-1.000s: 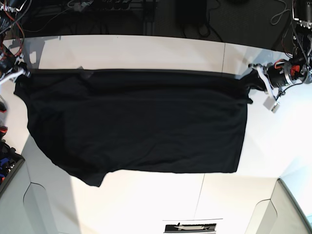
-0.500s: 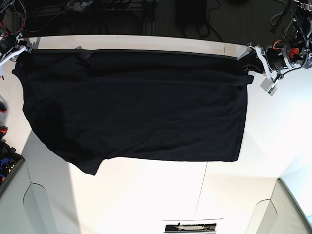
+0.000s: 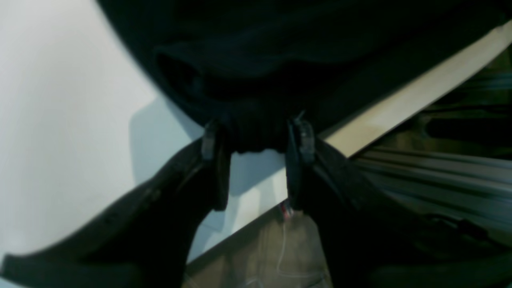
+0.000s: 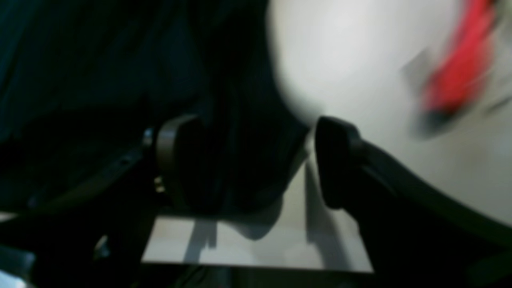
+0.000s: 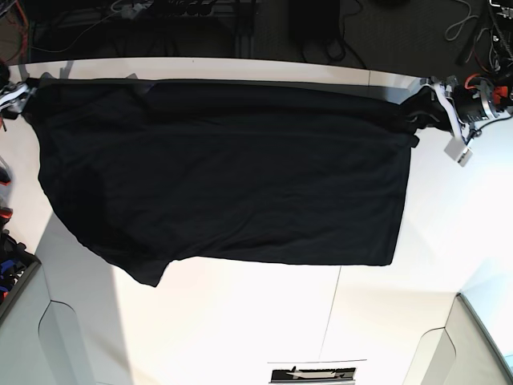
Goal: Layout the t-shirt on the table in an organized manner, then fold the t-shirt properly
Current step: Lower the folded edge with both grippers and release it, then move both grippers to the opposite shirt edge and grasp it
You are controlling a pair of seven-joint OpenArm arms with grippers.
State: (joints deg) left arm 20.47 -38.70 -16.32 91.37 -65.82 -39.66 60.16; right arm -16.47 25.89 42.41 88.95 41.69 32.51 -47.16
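Note:
The t-shirt (image 5: 224, 176) lies spread plain black side up across the far half of the white table (image 5: 240, 321), its top edge along the table's far edge. My left gripper (image 5: 421, 108) is at the shirt's far right corner. In the left wrist view its fingers (image 3: 214, 160) stand apart, with a bunched cloth corner (image 3: 256, 132) between the tips, so the left gripper (image 3: 256, 148) is open. My right gripper (image 5: 20, 90) is at the far left corner. The right gripper (image 4: 256, 160) is wide open, with dark cloth (image 4: 232, 152) lying loose between the pads.
The table's far edge (image 3: 400, 108) runs just behind both grippers, with dark floor, cables and equipment (image 5: 200, 20) beyond. A dark bin (image 5: 12, 273) sits at the left edge. A blurred red object (image 4: 452, 72) shows right of the right gripper.
Both grippers carried the shirt's top edge back to the table's far edge. Their jaws, shut on the corners before, now stand apart.

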